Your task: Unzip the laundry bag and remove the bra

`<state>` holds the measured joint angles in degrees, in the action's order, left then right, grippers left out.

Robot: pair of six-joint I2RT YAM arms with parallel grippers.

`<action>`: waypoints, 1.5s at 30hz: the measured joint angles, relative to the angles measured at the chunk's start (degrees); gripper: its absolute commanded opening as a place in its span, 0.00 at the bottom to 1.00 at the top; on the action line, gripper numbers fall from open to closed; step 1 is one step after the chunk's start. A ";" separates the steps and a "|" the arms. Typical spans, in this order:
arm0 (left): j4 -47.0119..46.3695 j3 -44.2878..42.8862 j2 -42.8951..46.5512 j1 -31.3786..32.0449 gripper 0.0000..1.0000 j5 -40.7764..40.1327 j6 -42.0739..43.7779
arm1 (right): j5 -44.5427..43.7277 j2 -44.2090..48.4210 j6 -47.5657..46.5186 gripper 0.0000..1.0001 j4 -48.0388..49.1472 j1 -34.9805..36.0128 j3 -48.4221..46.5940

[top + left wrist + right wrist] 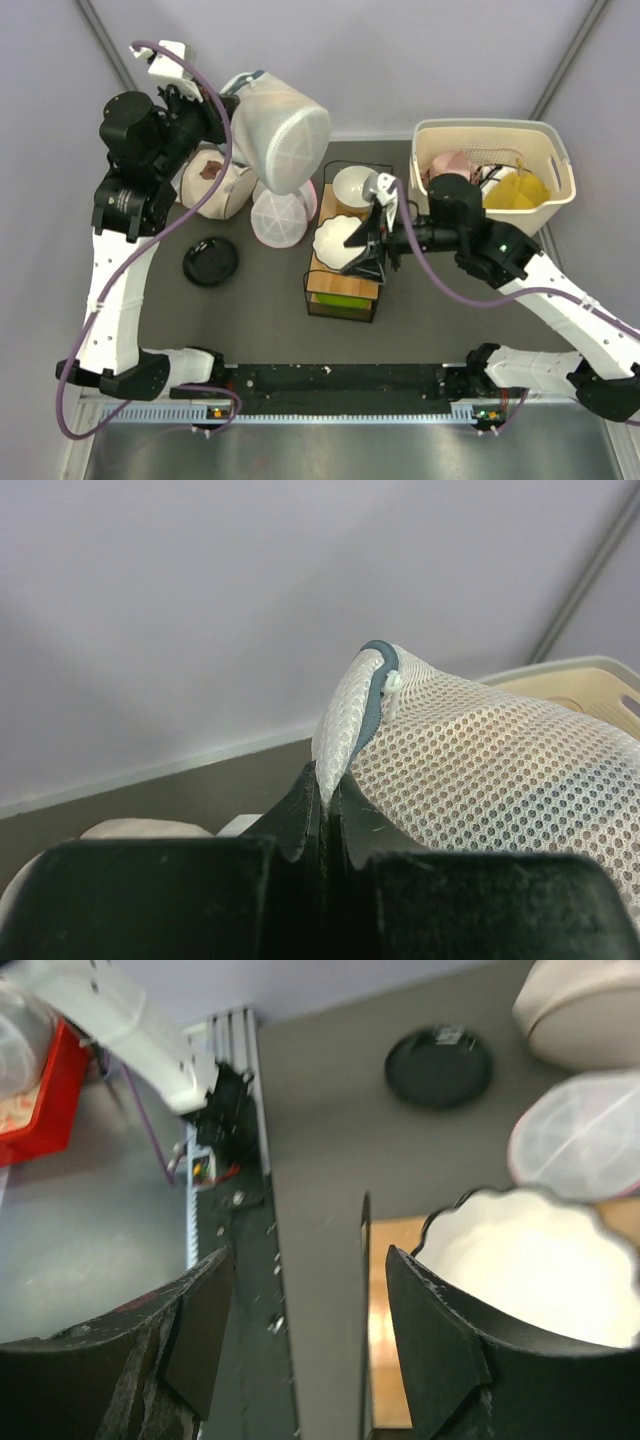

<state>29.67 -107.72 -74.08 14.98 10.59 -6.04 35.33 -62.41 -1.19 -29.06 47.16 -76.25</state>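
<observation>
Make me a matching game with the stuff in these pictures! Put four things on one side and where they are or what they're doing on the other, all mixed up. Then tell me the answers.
Things:
1. laundry bag
2. black dish
3. wavy white bowl
4. right gripper

Places or states:
A. open, holding nothing
B. lying flat on the dark table
C. up in the air, pinched by the left gripper
D. sitting on top of the rack

Pairs: 1-C, 2-B, 3-D, 4-A
</observation>
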 measured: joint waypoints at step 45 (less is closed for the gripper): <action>-0.76 3.74 -1.20 -0.35 0.00 -11.30 1.88 | -23.21 -22.53 -6.27 0.49 -11.89 -3.21 -2.43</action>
<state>28.91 -103.98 -75.29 14.63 -0.71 -4.16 12.12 -84.95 -7.46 -40.95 43.94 -78.67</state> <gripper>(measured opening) 0.042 0.492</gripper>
